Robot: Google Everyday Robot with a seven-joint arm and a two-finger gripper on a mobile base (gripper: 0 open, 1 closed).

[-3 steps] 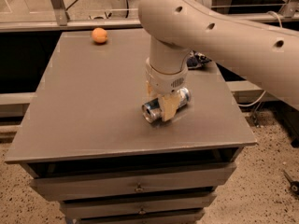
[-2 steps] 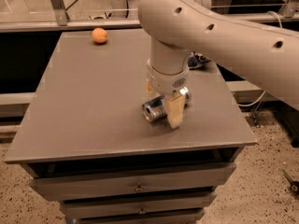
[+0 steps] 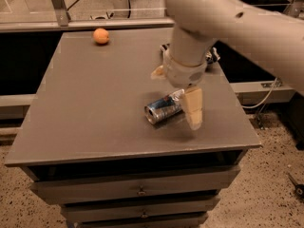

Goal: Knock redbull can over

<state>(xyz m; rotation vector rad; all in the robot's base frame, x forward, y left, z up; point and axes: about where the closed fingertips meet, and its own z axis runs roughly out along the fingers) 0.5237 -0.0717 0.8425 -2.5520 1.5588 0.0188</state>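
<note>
The redbull can [image 3: 164, 109], silver and blue, lies on its side on the grey table [image 3: 95, 103], right of the middle, its silver top facing front-left. My gripper [image 3: 176, 91] hangs just above and behind the can. Its fingers are spread: one beige finger [image 3: 193, 109] points down to the right of the can, and the other fingertip [image 3: 158, 72] shows behind it to the left. The gripper holds nothing.
A small orange fruit [image 3: 100, 35] sits at the table's back left. A dark snack bag [image 3: 212, 55] lies at the back right, mostly hidden behind my arm. The table's right edge [image 3: 240, 108] is well away from the can. Drawers are below the front edge.
My gripper has lifted off the can and turned, and its fingers now stand apart around it. The can has stayed lying on its side in about the same place.
</note>
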